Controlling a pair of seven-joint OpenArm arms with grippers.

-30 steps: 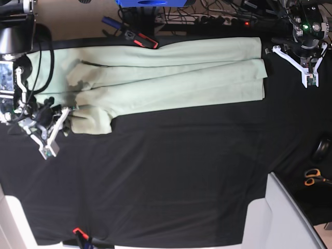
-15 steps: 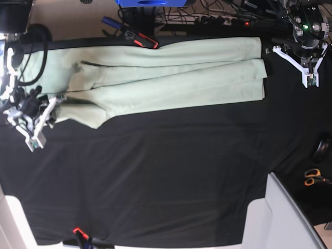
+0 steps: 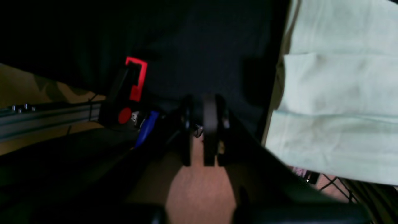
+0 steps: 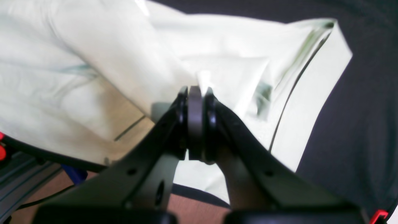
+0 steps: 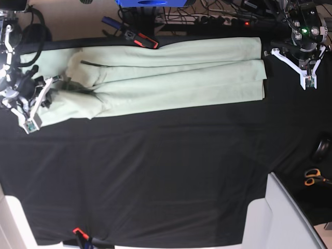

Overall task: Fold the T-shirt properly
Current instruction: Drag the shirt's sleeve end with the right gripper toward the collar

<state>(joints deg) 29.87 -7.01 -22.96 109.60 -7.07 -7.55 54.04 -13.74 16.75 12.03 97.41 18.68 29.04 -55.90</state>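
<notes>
The pale mint T-shirt (image 5: 171, 78) lies lengthwise along the far side of the black table cloth (image 5: 155, 176), with long folds running across it. At its left end my right gripper (image 5: 50, 84) is shut on a bunched fold of the T-shirt (image 4: 130, 56). The right wrist view shows the black fingers (image 4: 195, 93) pressed together with pale cloth pinched at the tips. My left gripper (image 5: 306, 59) hangs beside the T-shirt's right hem (image 3: 335, 102), shut (image 3: 202, 102) with nothing between its fingers, over the table's far edge.
A red-and-black clamp (image 5: 141, 39) grips the far table edge, and another clamp is seen in the left wrist view. Cables and a blue object (image 5: 148, 2) lie behind the table. Orange-handled scissors (image 5: 313, 177) rest at the right, and a white surface (image 5: 282, 218) sits at the front right.
My right gripper has moved leftward and toward the far edge, pulling the sleeve end with it so that it now lies closer against the shirt's body. The left arm has stayed put.
</notes>
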